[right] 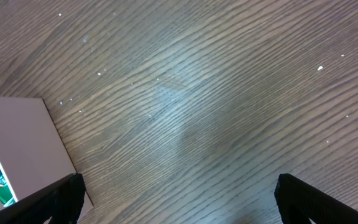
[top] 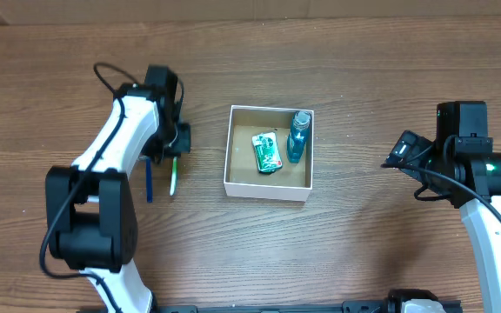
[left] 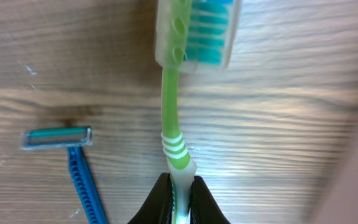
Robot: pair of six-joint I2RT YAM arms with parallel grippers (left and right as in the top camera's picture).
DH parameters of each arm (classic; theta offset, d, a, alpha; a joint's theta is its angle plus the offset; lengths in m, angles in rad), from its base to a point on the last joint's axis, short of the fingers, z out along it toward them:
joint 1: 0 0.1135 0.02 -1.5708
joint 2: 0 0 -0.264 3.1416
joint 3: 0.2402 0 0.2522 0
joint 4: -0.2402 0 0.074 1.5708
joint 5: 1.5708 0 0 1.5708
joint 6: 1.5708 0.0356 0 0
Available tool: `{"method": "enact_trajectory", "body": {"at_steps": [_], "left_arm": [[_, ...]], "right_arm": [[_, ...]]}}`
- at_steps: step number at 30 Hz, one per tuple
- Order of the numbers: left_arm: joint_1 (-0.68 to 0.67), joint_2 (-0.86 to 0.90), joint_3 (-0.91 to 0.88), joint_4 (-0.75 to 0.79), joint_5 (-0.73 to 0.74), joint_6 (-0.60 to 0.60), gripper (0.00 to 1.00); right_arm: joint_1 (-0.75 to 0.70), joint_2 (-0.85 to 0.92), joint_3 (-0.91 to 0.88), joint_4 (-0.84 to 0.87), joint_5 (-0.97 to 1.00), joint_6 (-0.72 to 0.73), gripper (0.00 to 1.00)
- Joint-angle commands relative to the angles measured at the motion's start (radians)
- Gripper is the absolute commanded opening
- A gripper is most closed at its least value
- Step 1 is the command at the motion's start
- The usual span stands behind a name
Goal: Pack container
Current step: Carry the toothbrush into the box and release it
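At the middle of the wooden table [top: 364, 252] sits the small square open-top cardboard container [top: 268, 186], white outside and brown within, already holding a green flat packet [top: 268, 153] and a clear blue bottle [top: 298, 139] against its right wall. Left of it, the left gripper [top: 175, 149] has its jaws closed tight on the middle of a green plastic toothbrush [left: 169, 106], whose bristled head points away from the fingers, toward the far edge of the table. I cannot tell whether the brush is lifted or resting on the wood. A blue plastic razor [left: 73, 163] lies just beside it on the left, untouched. The brush's long axis runs near to far, roughly parallel to the container's left wall, and the container lies directly to the right of this gripper, so the move ahead looks like a sideways carry over that wall, probably into the free strip at the left of the packet. The right gripper [right: 179, 190] hangs well to the right of the container with its jaws spread wide and nothing between them; the left arm is the nearer one.
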Motion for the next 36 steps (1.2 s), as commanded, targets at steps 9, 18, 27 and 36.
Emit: {"method": "enact_trajectory", "body": {"at_steps": [9,18,27,36], "left_arm": [[-0.381,-0.190,0.253,0.014,-0.010,-0.093,0.04],[-0.417,0.023,0.253,0.012,-0.007,0.063,0.04],[-0.429,0.024,0.254,-0.048,-0.009,0.063,0.75],[-0.341,-0.251,0.336,-0.175,-0.320,-0.183,1.00]], "right_arm": [[-0.003,-0.008,0.001,0.006,-0.005,-0.003,1.00],[-0.003,-0.008,0.001,0.002,-0.005,-0.004,1.00],[-0.003,-0.008,0.001,0.006,-0.005,-0.004,1.00],[-0.003,-0.008,0.001,0.014,-0.004,-0.008,1.00]]}}
